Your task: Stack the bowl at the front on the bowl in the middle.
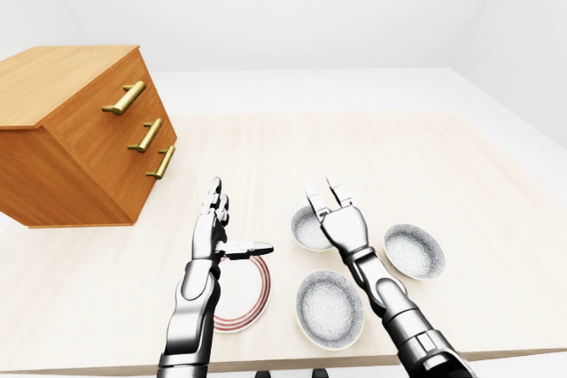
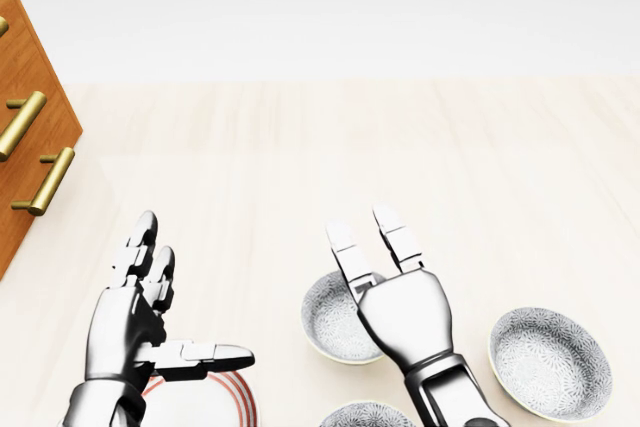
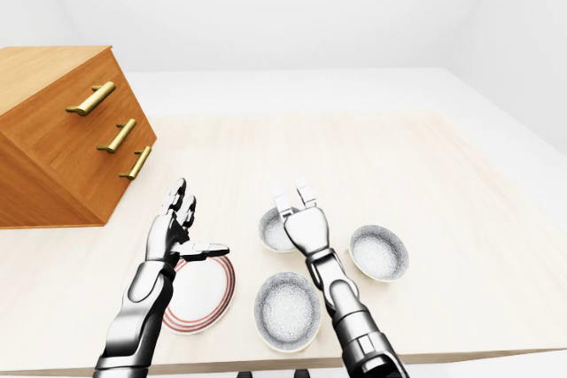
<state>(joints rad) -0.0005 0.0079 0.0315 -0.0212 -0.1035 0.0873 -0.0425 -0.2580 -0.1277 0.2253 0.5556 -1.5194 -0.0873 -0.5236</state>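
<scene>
Over front bowl, right hand [image 2: 402,315] splayed, perhaps touching; head view crops nearest bowl [image 1: 330,309].

Red-ringed plate [image 1: 244,303] just under left fingers [image 1: 216,210]; wooden drawer chest [image 1: 80,139] well apart from them, upper left, on pale table [image 1: 399,157].

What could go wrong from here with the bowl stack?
1. Right hand, fingers open, hovers over the upper bowl, not the bottom bowl; it may nudge that bowl.
2. Its forearm runs between the bottom bowl and the right bowl; lowering could nudge either.
3. Left hand hangs open over the striped plate; it might clip it.
</scene>
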